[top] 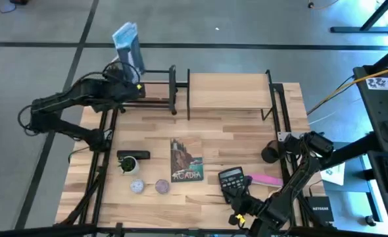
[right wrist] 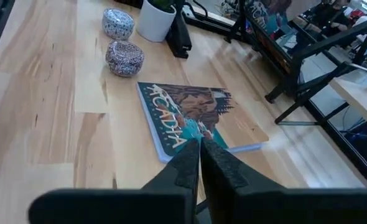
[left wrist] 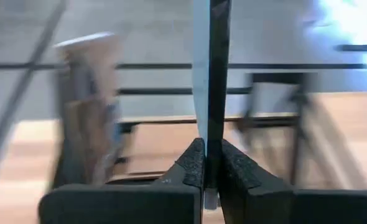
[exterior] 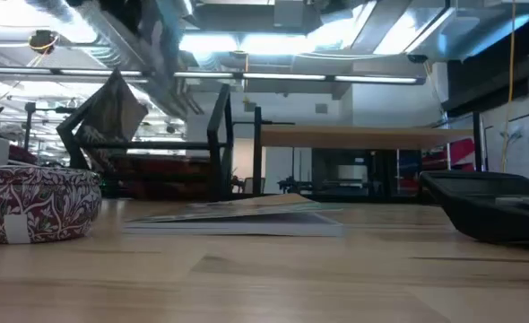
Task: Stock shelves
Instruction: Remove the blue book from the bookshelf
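Shelves stand along the far edge of the wooden table point(top: 200, 191): the black metal-bar book rack point(top: 156, 89) at the left, the light-wood board shelf point(top: 228, 91) on thin black uprights just beside it to the right. The left gripper point(top: 133, 84) hovers over the rack's left end, its jaws pinching a thin blue book point(top: 127, 43) that stands on edge and tilts out past the table's far side — the left wrist view shows the book's spine clamped between the pads point(left wrist: 190, 168).

Near the front of the table lie a small potted plant point(top: 129, 164), two round patterned tins point(top: 149, 186), a flat "Acadia" book point(top: 186, 160), a black calculator point(top: 233, 178) and a pink object point(top: 266, 179). The right gripper point(right wrist: 199, 163) waits at the front right, jaws pressed together, empty, just in front of the black calculator.
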Tool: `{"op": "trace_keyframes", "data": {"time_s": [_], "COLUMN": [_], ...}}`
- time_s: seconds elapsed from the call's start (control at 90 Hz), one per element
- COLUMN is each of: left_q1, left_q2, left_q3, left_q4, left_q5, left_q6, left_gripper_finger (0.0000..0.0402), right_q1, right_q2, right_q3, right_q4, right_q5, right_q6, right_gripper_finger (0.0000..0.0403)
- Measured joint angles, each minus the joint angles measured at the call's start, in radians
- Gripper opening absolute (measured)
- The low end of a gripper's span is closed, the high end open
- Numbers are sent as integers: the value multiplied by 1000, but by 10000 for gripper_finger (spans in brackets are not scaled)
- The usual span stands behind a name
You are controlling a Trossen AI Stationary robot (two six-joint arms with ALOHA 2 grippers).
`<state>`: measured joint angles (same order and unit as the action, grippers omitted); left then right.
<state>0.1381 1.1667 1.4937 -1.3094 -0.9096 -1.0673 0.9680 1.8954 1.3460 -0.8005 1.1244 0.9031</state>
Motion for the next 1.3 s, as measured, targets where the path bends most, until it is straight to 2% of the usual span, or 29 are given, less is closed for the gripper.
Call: {"op": "trace_keyframes", "data": {"time_s": [0.167,0.278,0.367,0.478,0.633,0.778,0.978,1.1,1.3], "left_q1": [-208,-386,-534,-689,-827,-857,-793,-748,-721], "left_q2": [0,28,70,155,308,430,508,513,515], "left_q3": [26,25,-2,-70,-201,-324,-476,-538,-579], "left_q4": [218,277,286,303,478,776,1108,1182,1197], "left_q5": [31,64,72,94,116,118,188,263,291], "left_q6": [105,66,-62,-292,-567,-636,-633,-628,-636], "left_gripper_finger": [3,3,3,3,3,3,3,3,6], "right_q1": [0,11,35,67,93,95,95,95,94], "right_q2": [0,0,0,0,0,0,0,0,0], "right_q3": [0,0,0,0,0,0,0,0,0], "right_q4": [0,-16,-40,-72,-65,-63,-62,-61,-60], "right_q5": [0,3,31,66,112,112,104,95,95], "right_q6": [0,7,20,55,61,61,61,61,61], "right_gripper_finger": [1,1,1,1,1,1,1,1,1]}}
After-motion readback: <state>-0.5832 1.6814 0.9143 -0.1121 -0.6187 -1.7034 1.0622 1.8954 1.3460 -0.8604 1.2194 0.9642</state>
